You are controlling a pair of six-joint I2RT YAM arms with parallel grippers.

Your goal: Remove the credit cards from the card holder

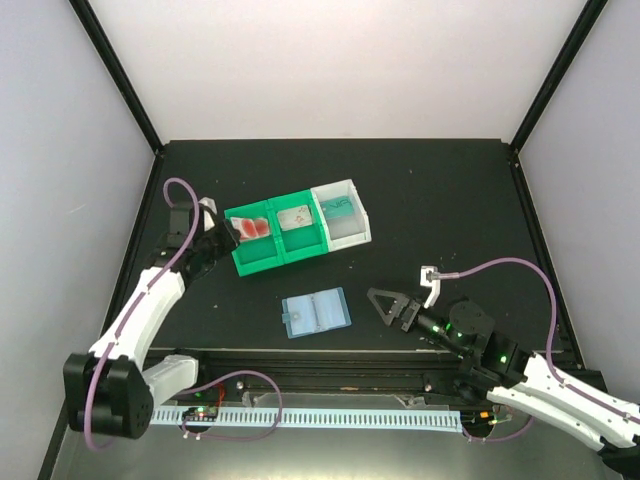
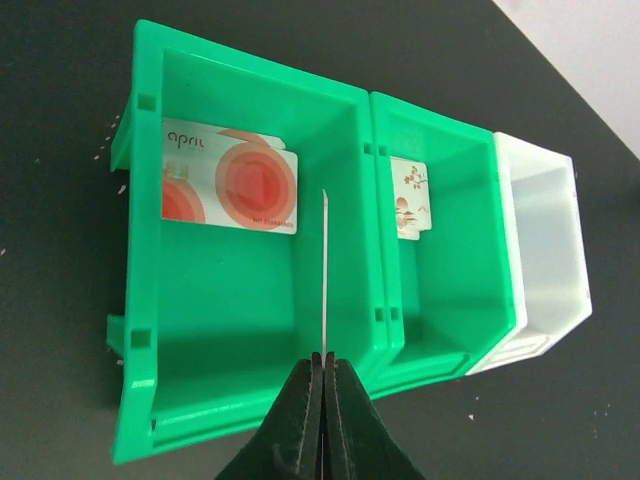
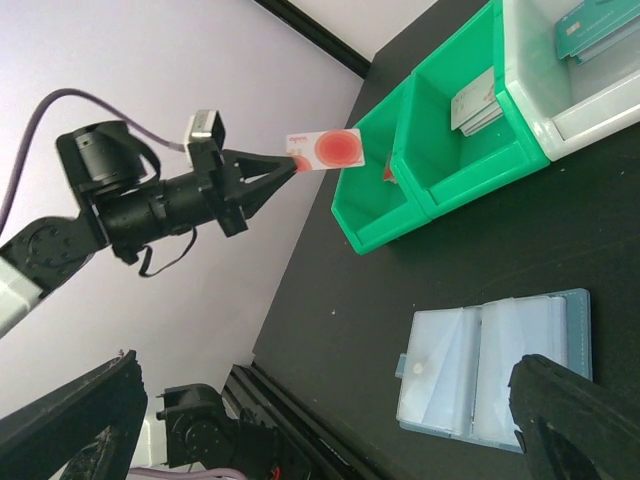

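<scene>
Above green bin [image 2: 225,320], card [image 3: 335,148] in left tool [image 2: 323,365]

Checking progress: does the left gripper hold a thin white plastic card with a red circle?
Yes, the left gripper pinches the card by its end.

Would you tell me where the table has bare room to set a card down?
Bare table lies right of the white bin and behind the green bins. It is crowded around the holder, with the right end effector beside it.
</scene>
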